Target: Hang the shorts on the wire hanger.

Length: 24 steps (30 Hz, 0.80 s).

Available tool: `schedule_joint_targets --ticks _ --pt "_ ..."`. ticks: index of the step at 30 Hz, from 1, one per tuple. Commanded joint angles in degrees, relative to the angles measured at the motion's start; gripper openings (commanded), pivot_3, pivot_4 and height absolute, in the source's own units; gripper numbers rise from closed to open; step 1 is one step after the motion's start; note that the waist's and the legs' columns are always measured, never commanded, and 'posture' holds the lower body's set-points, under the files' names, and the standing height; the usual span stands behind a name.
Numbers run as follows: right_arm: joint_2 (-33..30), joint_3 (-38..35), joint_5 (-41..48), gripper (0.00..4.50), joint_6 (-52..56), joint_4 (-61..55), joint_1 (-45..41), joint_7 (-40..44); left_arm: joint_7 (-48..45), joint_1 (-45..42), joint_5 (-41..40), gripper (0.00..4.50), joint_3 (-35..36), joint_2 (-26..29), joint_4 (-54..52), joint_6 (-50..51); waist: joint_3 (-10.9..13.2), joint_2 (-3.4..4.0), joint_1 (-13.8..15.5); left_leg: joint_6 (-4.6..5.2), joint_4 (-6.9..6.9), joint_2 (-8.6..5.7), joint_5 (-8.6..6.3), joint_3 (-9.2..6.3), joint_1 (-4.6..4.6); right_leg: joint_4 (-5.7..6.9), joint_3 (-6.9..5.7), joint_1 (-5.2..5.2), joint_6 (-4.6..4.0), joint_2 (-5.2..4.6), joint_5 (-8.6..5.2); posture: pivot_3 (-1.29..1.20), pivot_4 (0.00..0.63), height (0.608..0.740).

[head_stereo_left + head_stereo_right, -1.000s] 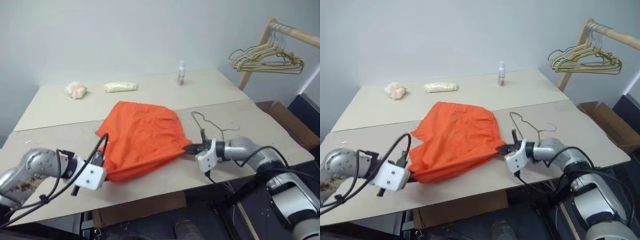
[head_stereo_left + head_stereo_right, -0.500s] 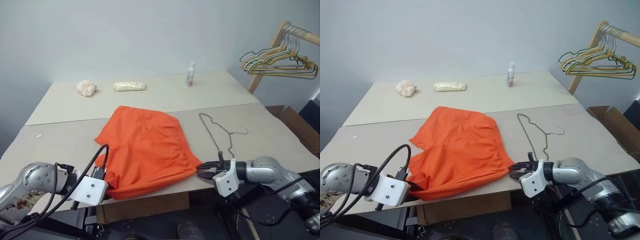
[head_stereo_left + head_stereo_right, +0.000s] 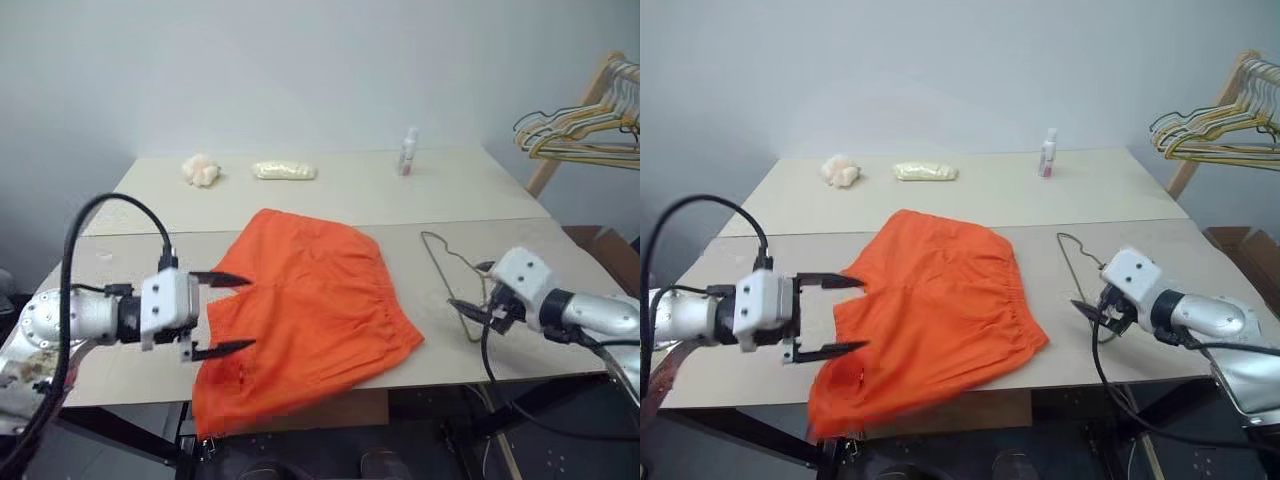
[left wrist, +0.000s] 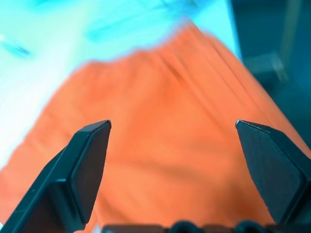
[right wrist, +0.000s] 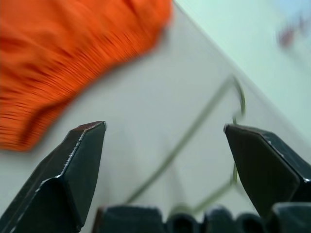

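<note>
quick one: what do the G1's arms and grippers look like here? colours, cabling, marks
Both arms are silver-grey metal, each ending in a white boxy wrist block. The left gripper and right gripper each have two black, tapered, pointed fingers. Thick black cables loop off both wrists. The left arm's rounded joint carries brownish, rust-like smudges.

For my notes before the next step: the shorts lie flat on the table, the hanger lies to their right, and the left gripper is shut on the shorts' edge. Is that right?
Not quite. The left gripper is open, its fingers spread wide and holding nothing, as the left eye and left wrist views show. The shorts do lie on the table, with the hanger to their right.
</note>
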Motion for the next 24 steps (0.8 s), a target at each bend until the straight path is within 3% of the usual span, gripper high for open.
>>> schedule_joint_targets --ticks 1,6,8,11,20,21,24 --pt "1.46 2.46 -3.18 4.48 14.19 3.32 -4.21 -4.99 3.53 -4.83 -3.61 4.48 -1.89 -3.08 -1.98 5.61 -0.02 0.00 -0.01 0.00 0.01 -0.03 0.00 0.01 -0.02 0.00 0.01 0.01 0.00 -0.01 0.00 -0.21 0.000 0.740" --pt "6.03 6.37 -6.63 4.48 21.73 11.65 -9.52 -7.39 3.44 -7.56 -2.58 4.48 -3.56 -5.32 -1.54 7.45 -0.03 0.02 -0.83 0.01 0.00 -0.05 0.01 0.12 -0.25 0.03 0.11 -0.08 0.00 0.02 0.00 -0.21 0.000 0.740" --pt "6.92 6.79 -6.73 4.12 23.13 13.86 -10.59 -6.73 3.10 -7.69 -2.45 4.50 -3.48 -5.45 -1.41 7.61 -0.06 0.07 -1.35 0.02 0.02 -0.07 0.00 0.16 -0.25 0.04 0.13 -0.08 0.00 0.01 0.00 -0.21 0.000 0.740" --pt "7.74 7.06 -6.84 3.29 23.68 16.12 -11.08 -5.74 3.20 -7.58 -2.17 4.50 -3.17 -5.62 -1.22 7.58 -0.07 0.05 -1.39 0.04 0.02 -0.07 -0.01 0.15 -0.17 0.00 0.09 0.04 0.00 0.03 0.00 -0.20 0.000 0.740" --pt "9.54 4.68 -8.52 0.21 22.78 14.27 -12.07 -7.62 4.92 -7.56 -1.70 4.50 -3.53 -7.39 -1.73 8.32 -0.15 -0.08 -1.57 0.04 0.03 -0.07 -0.01 0.14 -0.15 -0.01 0.08 0.06 0.00 0.04 0.00 -0.21 0.000 0.740" --pt "9.02 5.01 -9.35 0.02 21.22 13.34 -11.71 -7.70 5.03 -7.71 -1.71 4.50 -3.61 -7.66 -1.71 8.51 -0.15 -0.07 -1.55 0.04 0.03 -0.07 -0.01 0.13 -0.17 0.00 0.07 0.04 0.00 0.04 0.00 -0.21 0.000 0.740" --pt "7.21 5.64 -12.19 0.02 16.07 10.51 -11.11 -7.53 5.22 -8.74 -1.34 4.50 -4.00 -8.36 -1.05 8.66 -0.13 -0.04 -1.64 0.04 0.04 -0.07 -0.01 0.14 -0.21 0.00 0.08 0.00 0.00 0.04 0.00 -0.22 0.000 0.740"
